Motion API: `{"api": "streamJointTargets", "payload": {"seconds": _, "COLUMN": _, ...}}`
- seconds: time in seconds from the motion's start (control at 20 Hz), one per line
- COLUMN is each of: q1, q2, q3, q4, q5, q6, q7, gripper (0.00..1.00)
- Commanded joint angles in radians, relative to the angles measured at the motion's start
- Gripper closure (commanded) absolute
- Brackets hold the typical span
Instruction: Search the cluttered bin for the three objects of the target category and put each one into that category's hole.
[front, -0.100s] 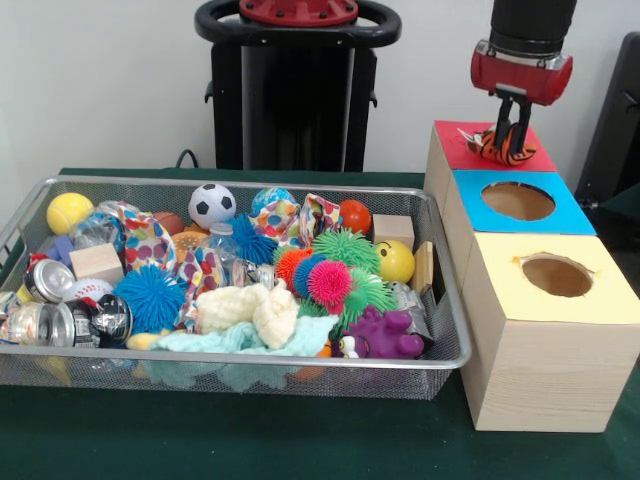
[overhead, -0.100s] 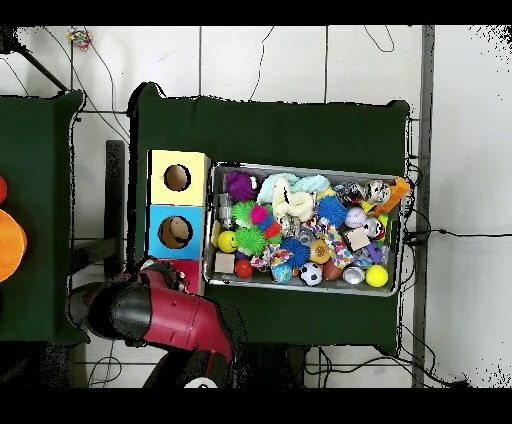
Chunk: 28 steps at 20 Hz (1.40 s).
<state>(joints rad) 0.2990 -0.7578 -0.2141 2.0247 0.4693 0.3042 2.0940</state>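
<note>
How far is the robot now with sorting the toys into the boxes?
In hand: the gripper holds an orange, black-striped soft toy over the red-topped box. Whether earlier items went in cannot be seen. The wire mesh bin is full of toys, so more searching probably remains.

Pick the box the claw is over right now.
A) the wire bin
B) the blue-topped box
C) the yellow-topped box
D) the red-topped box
D: in the front view the claw hangs over the red-topped box, its fingers around an orange and black striped toy at the top of that box; the blue-topped box and the yellow-topped box sit nearer the camera with open holes.
</note>
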Motion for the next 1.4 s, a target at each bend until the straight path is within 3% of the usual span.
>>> {"api": "streamJointTargets", "payload": {"seconds": 0.05, "q1": -0.019, "q2": 0.050, "q3": 0.069, "q4": 0.015, "q5": 0.021, "q6": -0.008, "q7": 0.194, "gripper": 1.00}}
{"api": "streamJointTargets", "payload": {"seconds": 0.3, "q1": -0.017, "q2": 0.063, "q3": 0.062, "q4": -0.017, "q5": 0.020, "q6": 0.014, "q7": 0.192, "gripper": 1.00}}
{"api": "streamJointTargets", "payload": {"seconds": 0.35, "q1": -0.019, "q2": 0.061, "q3": 0.065, "q4": -0.014, "q5": 0.020, "q6": 0.012, "q7": 0.191, "gripper": 0.00}}
{"api": "streamJointTargets", "payload": {"seconds": 0.95, "q1": -0.026, "q2": 0.053, "q3": 0.058, "q4": -0.033, "q5": 0.005, "q6": 0.111, "q7": 0.173, "gripper": 0.00}}
{"api": "streamJointTargets", "payload": {"seconds": 1.4, "q1": -0.009, "q2": 0.067, "q3": 0.043, "q4": -0.104, "q5": 0.008, "q6": 0.192, "q7": 0.202, "gripper": 0.00}}
